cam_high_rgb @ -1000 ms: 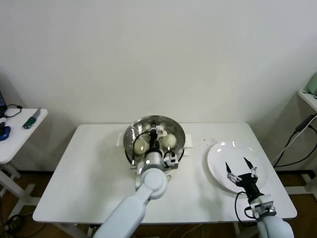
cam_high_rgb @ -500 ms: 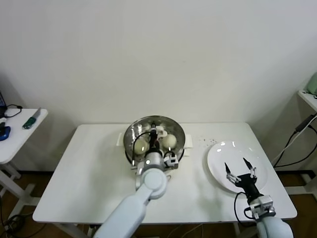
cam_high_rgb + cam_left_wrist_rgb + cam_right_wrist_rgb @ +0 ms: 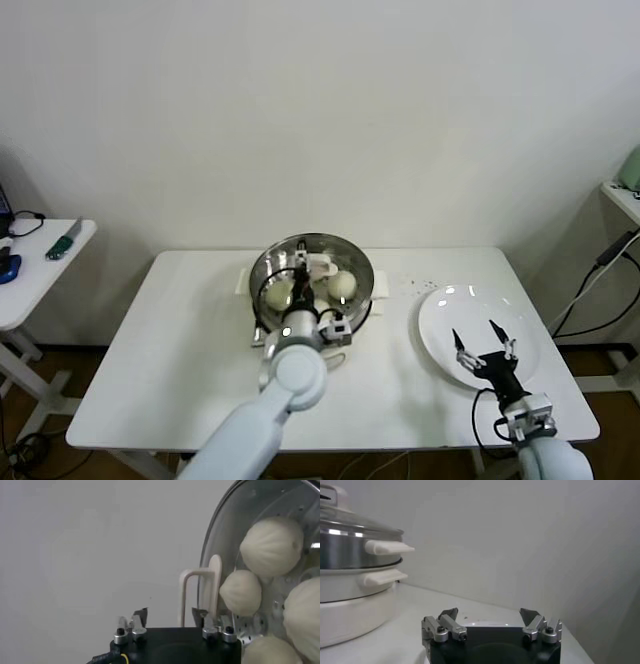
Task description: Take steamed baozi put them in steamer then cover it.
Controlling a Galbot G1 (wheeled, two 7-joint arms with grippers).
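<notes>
The steamer (image 3: 262, 268) stands at the table's middle back, a steel basket (image 3: 350, 547) on a white pot base (image 3: 347, 602). A glass lid (image 3: 355, 524) with a white arch handle (image 3: 322, 266) rests on it. Through the lid I see several cream baozi (image 3: 272, 545), (image 3: 241, 592), (image 3: 302, 617); three show in the head view (image 3: 279, 293), (image 3: 343, 284). My left gripper (image 3: 299, 274) hovers over the lid, open and empty, beside the handle (image 3: 200, 592); its own view shows its jaws (image 3: 170, 614) apart. My right gripper (image 3: 476, 332) is open and empty over the white plate (image 3: 450, 305).
The plate is bare. Small dark crumbs (image 3: 418, 283) lie between steamer and plate. A side table (image 3: 30, 270) with small items stands far left, and a shelf with a cable (image 3: 600, 270) far right. My right gripper (image 3: 489, 614) faces the back wall, with the steamer's side handles (image 3: 387, 547) off to its left.
My left gripper has come off the lid handle and shifted a little left and toward me, so the white handle now shows. The right arm has not moved.
</notes>
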